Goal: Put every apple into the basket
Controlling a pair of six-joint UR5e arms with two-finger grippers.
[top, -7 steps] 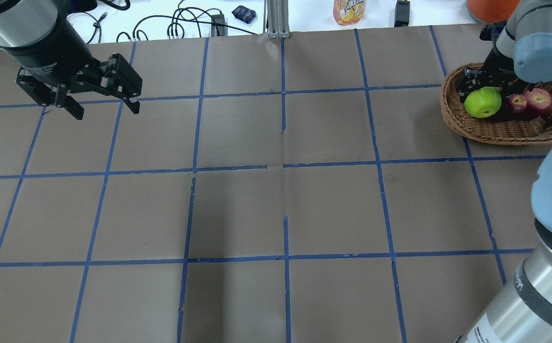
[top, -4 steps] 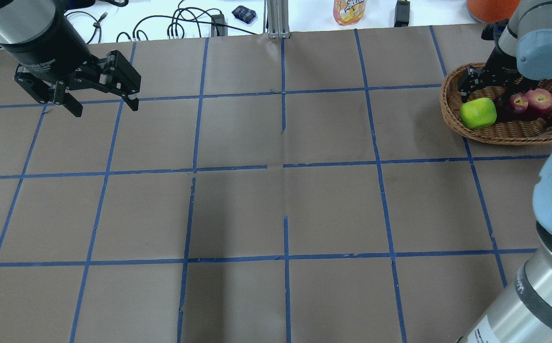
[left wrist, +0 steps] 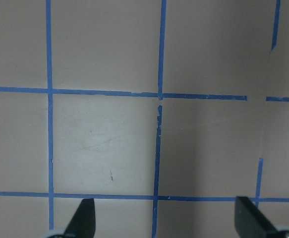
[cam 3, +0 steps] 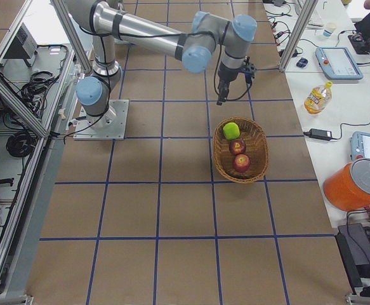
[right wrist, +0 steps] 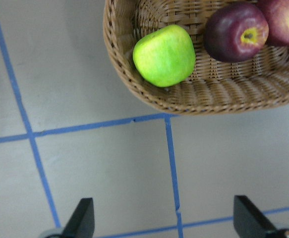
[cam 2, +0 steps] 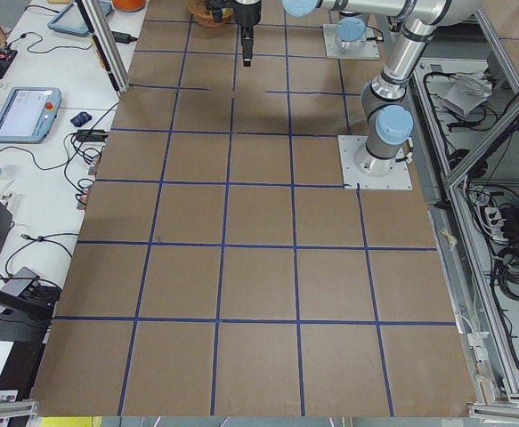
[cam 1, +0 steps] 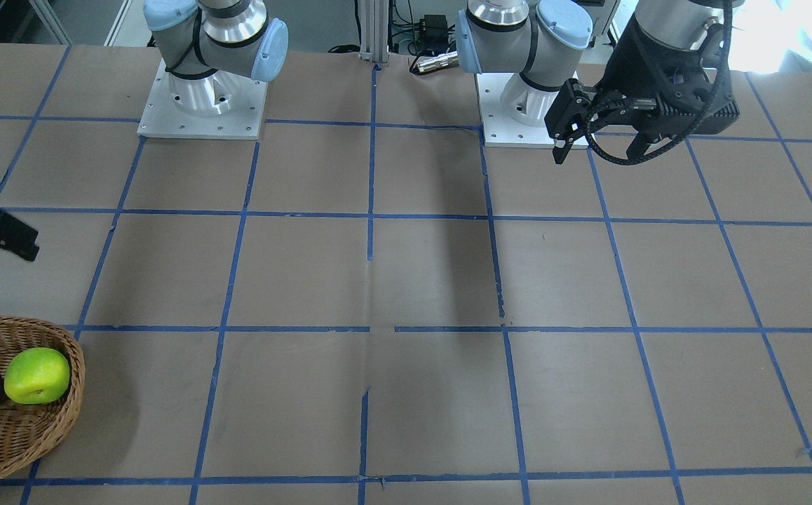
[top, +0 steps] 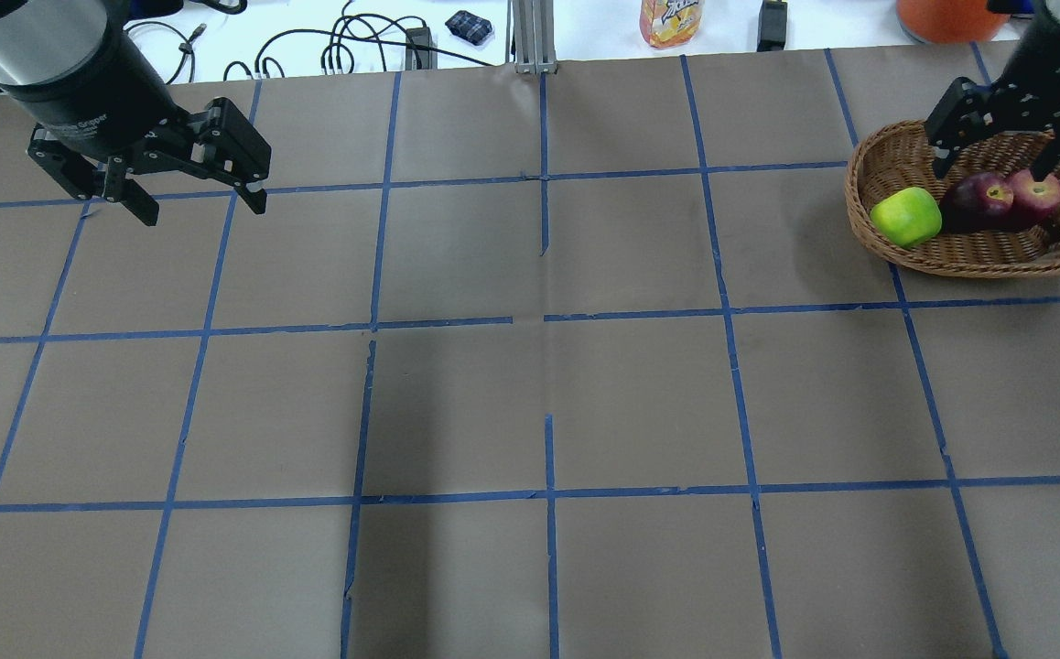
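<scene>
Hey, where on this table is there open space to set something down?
The table is bare across its whole middle, from under the left gripper over to the basket. Crowded only at the basket: the green apple, maroon apple and red apple take up part of its floor, and the right gripper hangs open near it.

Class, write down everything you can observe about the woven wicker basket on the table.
The shallow oval basket of light-brown woven wicker sits flat on the brown paper-covered table, on the robot's right. Inside lie three apples: a yellow-green apple against one end wall, and a dark maroon apple touching a red apple. Nothing else touches it.
</scene>
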